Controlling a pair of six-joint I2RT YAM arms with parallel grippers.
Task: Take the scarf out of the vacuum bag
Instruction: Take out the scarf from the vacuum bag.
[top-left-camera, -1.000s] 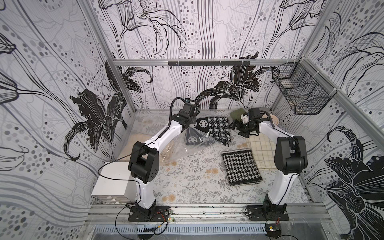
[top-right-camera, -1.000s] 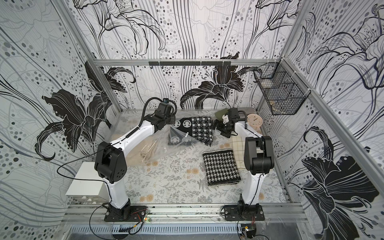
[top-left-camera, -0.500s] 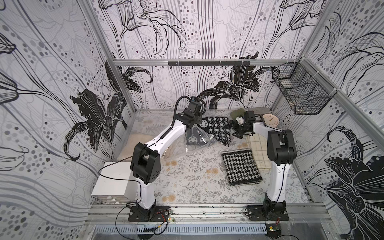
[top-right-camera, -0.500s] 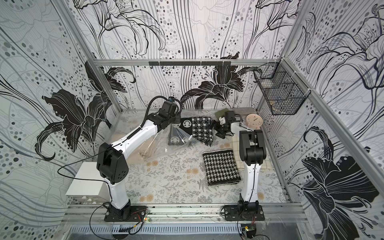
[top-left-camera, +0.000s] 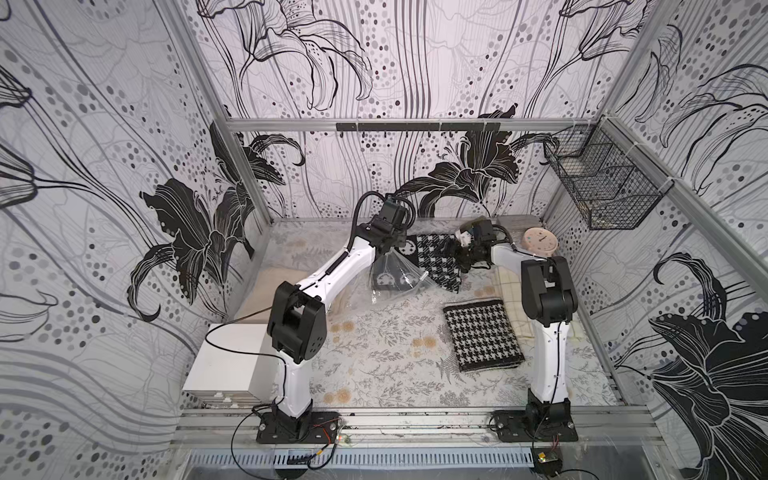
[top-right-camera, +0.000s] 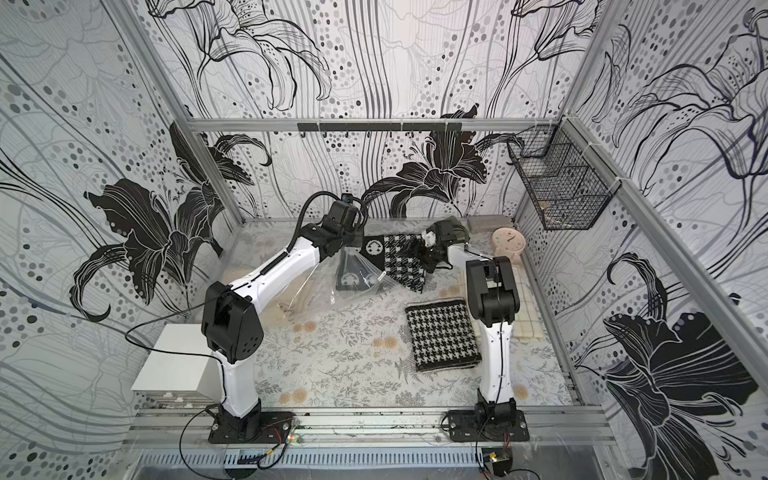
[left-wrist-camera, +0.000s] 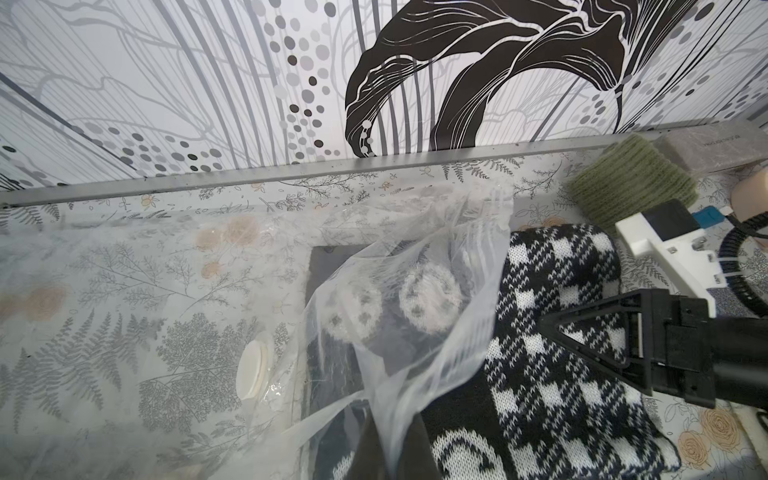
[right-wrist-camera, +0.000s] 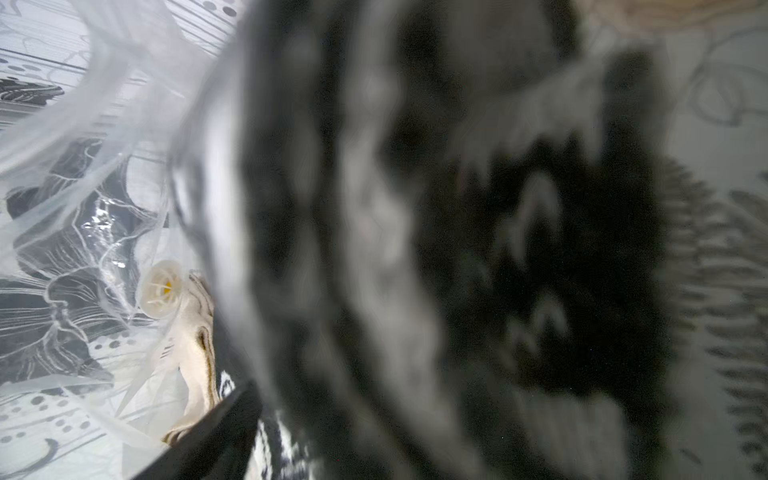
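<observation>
Just below centre in both top views: bag (top-left-camera: 395, 278) (top-right-camera: 360, 275), clear and crinkled, standing in a peak above the table (top-left-camera: 386, 340). Left gripper (top-left-camera: 384, 254): clamped tight on the plastic at that peak. Scarf (top-left-camera: 437, 262): black-and-white knit, dark end with round motifs inside the bag mouth, checked end outside, toward frame right. Valve (left-wrist-camera: 251, 370): on the bag wall, near the enclosed end of the scarf. Right gripper (top-left-camera: 455, 257): at the scarf's outer edge; jaw spacing cannot be told, right wrist view blurred by cloth close to the lens. Second checked cloth (top-left-camera: 482, 334): folded flat, lower right of the bag, apart from it.
</observation>
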